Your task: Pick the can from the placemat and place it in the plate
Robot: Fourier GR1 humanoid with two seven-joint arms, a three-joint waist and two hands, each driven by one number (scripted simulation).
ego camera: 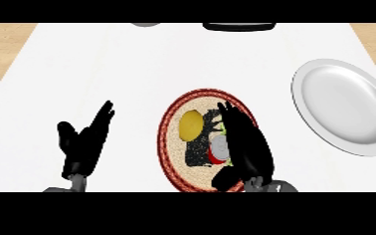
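A round woven placemat [176, 169] with a red rim lies in the middle of the white counter. On it lies the can [192, 125], showing a grey and red part close to my right hand. That right hand [248, 147] is laid along the can's right side with straight fingers pointing away from me, and it hides part of the can. Its thumb sticks out near the mat's front rim. The white plate [341, 104] sits to the right, near the counter's edge. At the lower left, my left hand [82, 142] rests open with fingers up.
A dark flat object [238, 26] and a grey object [147, 24] show at the counter's far edge. Wooden floor shows past the counter at the far left [15, 42] and the far right [365, 35].
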